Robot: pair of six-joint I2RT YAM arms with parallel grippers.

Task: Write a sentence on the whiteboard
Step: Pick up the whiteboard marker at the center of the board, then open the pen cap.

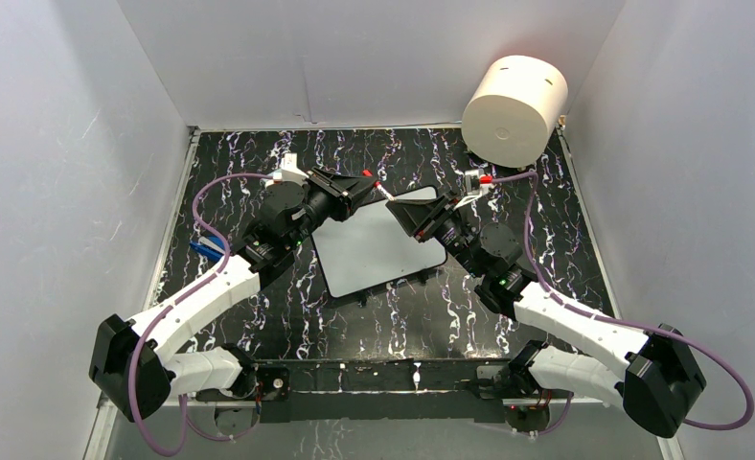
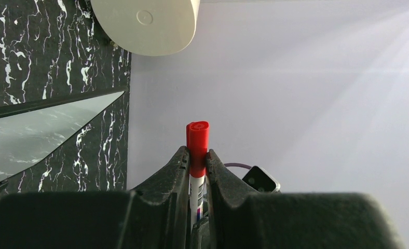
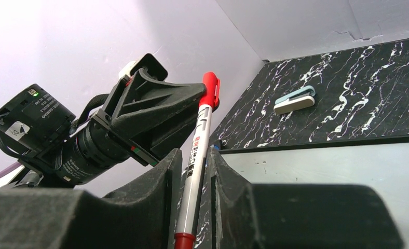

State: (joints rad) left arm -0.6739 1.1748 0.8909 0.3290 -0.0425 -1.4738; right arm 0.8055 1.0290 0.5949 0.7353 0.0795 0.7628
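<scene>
The whiteboard [image 1: 374, 254] lies flat at mid-table, its face bare; the sentence is not in view. A marker [image 1: 381, 188] with a white barrel and a red cap hangs over the board's far edge between both grippers. My left gripper [image 1: 374, 182] is shut on the red cap [image 2: 198, 137]. My right gripper [image 1: 400, 206] faces it, its jaws narrow around the white barrel [image 3: 202, 124], with a thin dark strip showing along the barrel. A corner of the board [image 2: 31, 129] shows in the left wrist view and its surface [image 3: 337, 166] in the right wrist view.
A large cream cylinder [image 1: 514, 110] lies at the back right corner. A teal-and-white eraser [image 3: 294, 100] rests on the black marble table beyond the board. A blue object [image 1: 206, 247] sits by the left arm. White walls close in three sides.
</scene>
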